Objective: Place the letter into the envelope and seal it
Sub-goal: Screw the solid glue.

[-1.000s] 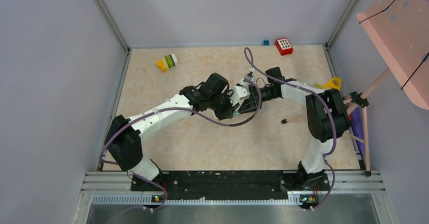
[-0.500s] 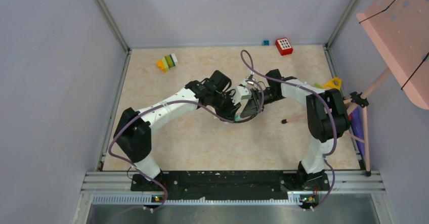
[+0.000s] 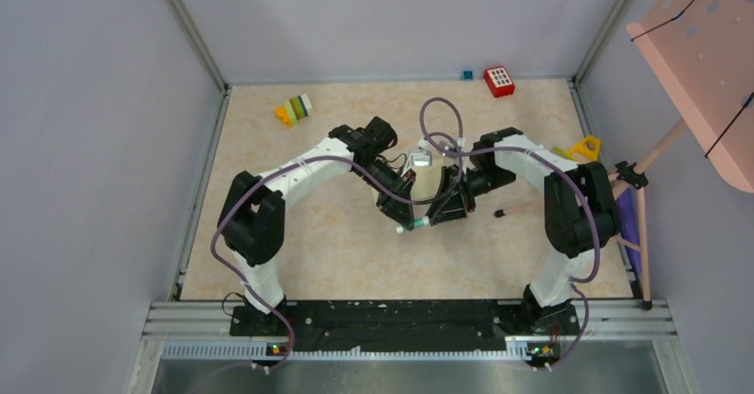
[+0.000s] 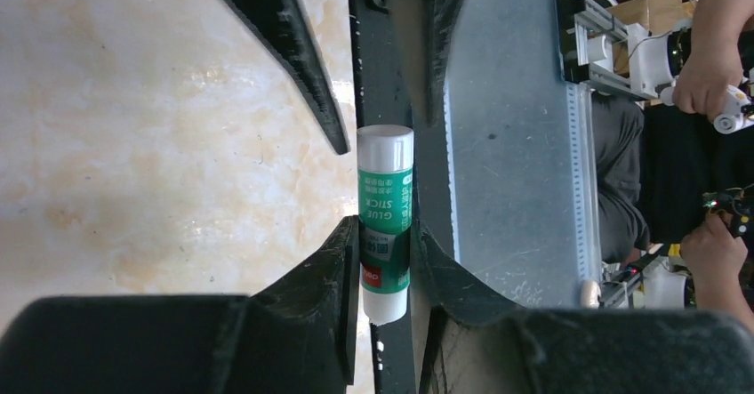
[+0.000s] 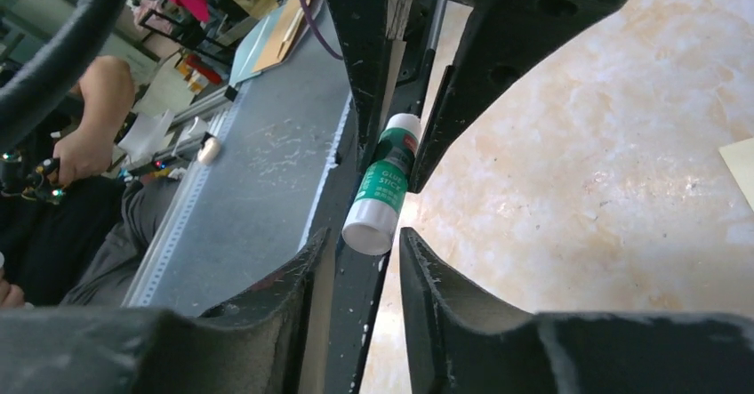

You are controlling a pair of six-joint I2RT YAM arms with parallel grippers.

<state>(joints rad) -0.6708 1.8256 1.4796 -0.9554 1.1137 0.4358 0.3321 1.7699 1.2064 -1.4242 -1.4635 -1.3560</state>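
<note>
- glue stick (image 4: 385,194) is what you are working on. your left gripper (image 4: 385,234) is clenched around its green body, over the middle of the tabletop (image 3: 311,252).
- your right gripper (image 5: 363,236) has a finger on either side of the white cap (image 5: 369,227). they sit very close to it, but neither wrist view shows whether they are pinching it or only flanking it.
- the step in hand looks like uncapping the glue, so sealing seems a long way off.
- to do it well, centre the cap between the right fingers and close squarely on the white part only, not the green label.
- then pull straight along the stick's axis while the left grip holds firm. a sideways tug could twist the stick out of the left fingers.
- envelope (image 5: 740,173): you get a pale cream paper corner lying flat at the 3 o'clock edge of the right wrist view, well apart from the stick. it is most likely the envelope.
- the top view shows part of the envelope between the two grippers, and no letter can be made out.
- the tabletop is a beige marbled sheet and looks smooth and flat.
- stacked coloured blocks (image 3: 294,108) sit at 11 o'clock and a red block (image 3: 499,81) at 1 o'clock.
- a yellow piece (image 3: 584,148) is at the 3 o'clock edge.
- grey walls close in three sides and a pink perforated board (image 3: 702,47) hangs at 2 o'clock.
- a metal rail (image 3: 409,318) runs along 6 o'clock, with a person (image 4: 711,47) seated beyond it.
</note>
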